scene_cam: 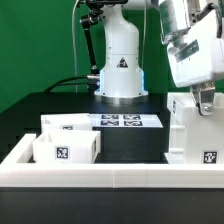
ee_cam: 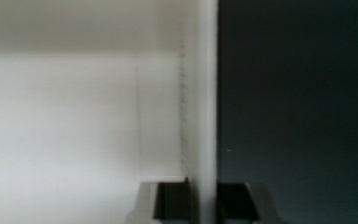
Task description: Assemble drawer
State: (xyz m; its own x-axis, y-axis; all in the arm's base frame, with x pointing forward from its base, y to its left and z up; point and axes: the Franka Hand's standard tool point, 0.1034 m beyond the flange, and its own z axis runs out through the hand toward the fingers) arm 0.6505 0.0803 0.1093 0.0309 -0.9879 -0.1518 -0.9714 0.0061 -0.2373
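Observation:
The big white box [scene_cam: 192, 130] of the drawer stands upright on the black table at the exterior view's right, with a tag low on its front. My gripper [scene_cam: 206, 102] comes down from above onto the box's top edge. In the wrist view the two dark fingers [ee_cam: 172, 200] sit on either side of the box's thin white wall [ee_cam: 201, 90], and the gripper [ee_cam: 206, 200] is shut on it. Two small white trays lie at the exterior view's left, one behind [scene_cam: 62, 124] and one in front [scene_cam: 66, 149], both with tags.
The marker board [scene_cam: 122, 121] lies flat at the table's middle back, in front of the white robot base [scene_cam: 121, 70]. A long low white rail [scene_cam: 110, 179] edges the table's front and left. A green backdrop stands behind.

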